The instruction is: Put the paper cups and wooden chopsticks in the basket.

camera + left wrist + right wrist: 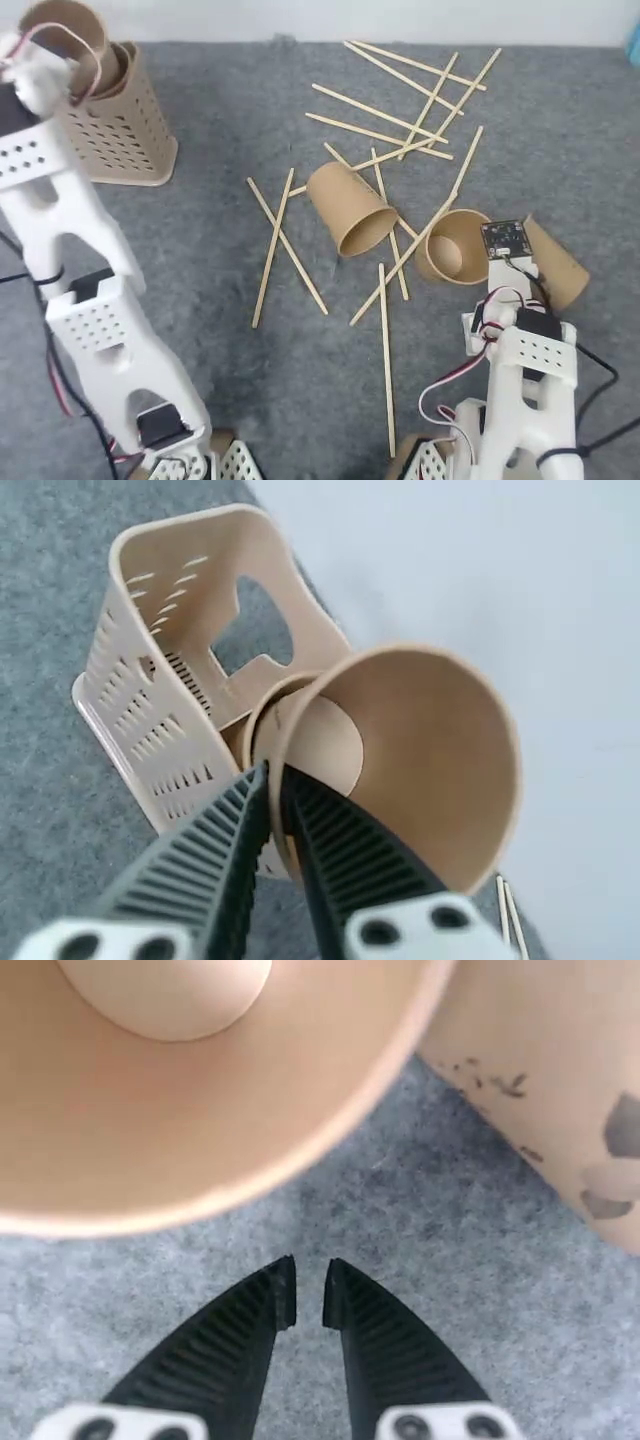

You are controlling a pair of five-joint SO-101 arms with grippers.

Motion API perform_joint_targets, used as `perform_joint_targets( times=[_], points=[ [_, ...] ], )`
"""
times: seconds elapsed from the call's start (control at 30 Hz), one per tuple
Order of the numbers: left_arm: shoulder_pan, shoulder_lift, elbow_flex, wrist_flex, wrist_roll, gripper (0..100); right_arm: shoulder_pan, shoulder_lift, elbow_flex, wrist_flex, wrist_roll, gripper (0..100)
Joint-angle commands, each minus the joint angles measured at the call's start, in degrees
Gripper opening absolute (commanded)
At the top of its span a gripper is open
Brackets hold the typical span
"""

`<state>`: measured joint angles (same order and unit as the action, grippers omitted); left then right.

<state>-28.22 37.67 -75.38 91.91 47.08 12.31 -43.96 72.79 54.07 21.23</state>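
Bright, even light pours down on the grey surface [250,400], with no hot spots anywhere. The chopsticks [380,137] throw only thin, soft shadows, and the lying paper cup [350,208] leaves a faint dark edge beneath it. At the left wrist, the pale wall [520,580] glows almost blank while the basket [150,700] slots stay dim. At the right wrist, soft shade sits under the cup rim [330,1130], and the right claw [308,1295] ridges catch a mild sheen.

Five paper cups [350,205], about fourteen chopsticks [385,350], one basket [125,130].
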Motion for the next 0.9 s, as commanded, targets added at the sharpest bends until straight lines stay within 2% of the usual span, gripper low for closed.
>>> perform_joint_targets(
  times=[0.0, 0.17, 0.4, 0.53, 0.6, 0.73, 0.87],
  points=[
    [-0.3, -0.5, -2.1, 1.1, 0.6, 1, -0.6, -1.8, -0.4, -1.1, 1.1, 6.1],
    [-0.3, -0.6, -2.1, 3.1, 0.1, 3, -0.7, -1.8, -0.4, -1.2, 1.1, 6.1],
    [-2.1, -0.7, -10.2, 5.7, -2.2, 29, -0.7, -1.8, -0.3, -1.2, 1.1, 6.1],
    [-3.4, -0.8, -21.2, 8.9, -5.7, 27, -0.7, -1.8, -0.3, -1.2, 1.1, 6.1],
    [-3.7, -3.6, -20.3, 8.8, -8.9, 24, -0.7, -1.8, -0.3, -1.2, 1.1, 6.1],
    [-3.8, -12.6, -12.6, 8.8, -13.4, 21, -0.7, -1.8, -0.3, -1.2, 1.1, 6.1],
    [-3.5, -23.2, 2.4, 8.9, -16.4, 20, -0.6, -1.8, -0.4, -1.1, 1.1, 6.4]
  ],
)
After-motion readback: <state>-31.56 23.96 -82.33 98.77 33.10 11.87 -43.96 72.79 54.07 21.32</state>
